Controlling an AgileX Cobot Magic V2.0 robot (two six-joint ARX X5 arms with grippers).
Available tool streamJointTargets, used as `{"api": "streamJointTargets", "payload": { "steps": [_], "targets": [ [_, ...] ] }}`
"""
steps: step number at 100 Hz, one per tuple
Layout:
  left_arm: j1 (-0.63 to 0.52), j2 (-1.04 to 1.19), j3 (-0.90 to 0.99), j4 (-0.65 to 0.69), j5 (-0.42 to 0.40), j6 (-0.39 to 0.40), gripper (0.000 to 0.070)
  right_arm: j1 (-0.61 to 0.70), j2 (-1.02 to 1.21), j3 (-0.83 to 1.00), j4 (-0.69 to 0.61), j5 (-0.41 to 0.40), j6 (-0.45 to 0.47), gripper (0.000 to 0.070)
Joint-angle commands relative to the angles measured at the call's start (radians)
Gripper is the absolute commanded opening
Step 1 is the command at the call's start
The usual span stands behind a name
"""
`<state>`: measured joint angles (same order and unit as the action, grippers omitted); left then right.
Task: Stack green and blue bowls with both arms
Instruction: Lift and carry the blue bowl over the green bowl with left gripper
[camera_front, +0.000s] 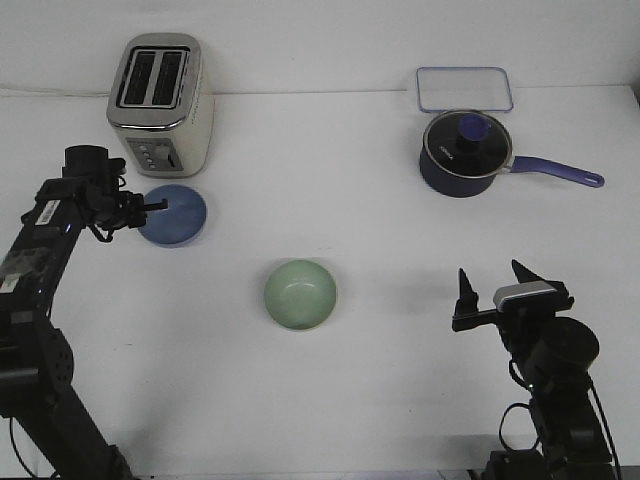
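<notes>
White table with toaster, blue bowl, green bowl, saucepan, clear lid.

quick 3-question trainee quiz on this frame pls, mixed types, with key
1. True or false: the blue bowl sits inside the green bowl.
2. Which gripper is at the blue bowl? A) left B) right C) neither
3. Fill in: the toaster stands just behind the ____ bowl.

Key:
1. False. The bowls sit apart on the table.
2. A. The left gripper is at the blue bowl's rim; the right hangs open, away from both bowls.
3. blue
</notes>
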<state>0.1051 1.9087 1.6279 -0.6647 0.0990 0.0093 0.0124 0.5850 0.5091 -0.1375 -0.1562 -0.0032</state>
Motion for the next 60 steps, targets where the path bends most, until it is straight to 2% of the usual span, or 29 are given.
{"api": "streamJointTargets", "payload": {
  "steps": [1, 19, 38, 60],
  "targets": [
    [0.002, -0.06, 0.032, 0.002, 0.007, -0.002, 0.0004, 0.002, 0.004, 0.008, 0.01, 0.0, 0.006, 0.0609],
    [0.002, -0.202, 0.032, -0.025, 0.024, -0.021, 0.0004, 0.002, 0.004, 0.008, 0.01, 0.0, 0.006, 0.0609],
    [-0.011, -0.327, 0.032, -0.125, 0.171, -0.035, 0.0004, 0.002, 0.004, 0.008, 0.011, 0.0, 0.006, 0.0609],
    [-0.132, -0.379, 0.022, -0.2, 0.223, -0.036, 0.0004, 0.002, 0.004, 0.008, 0.01, 0.0, 0.006, 0.0609]
  ]
}}
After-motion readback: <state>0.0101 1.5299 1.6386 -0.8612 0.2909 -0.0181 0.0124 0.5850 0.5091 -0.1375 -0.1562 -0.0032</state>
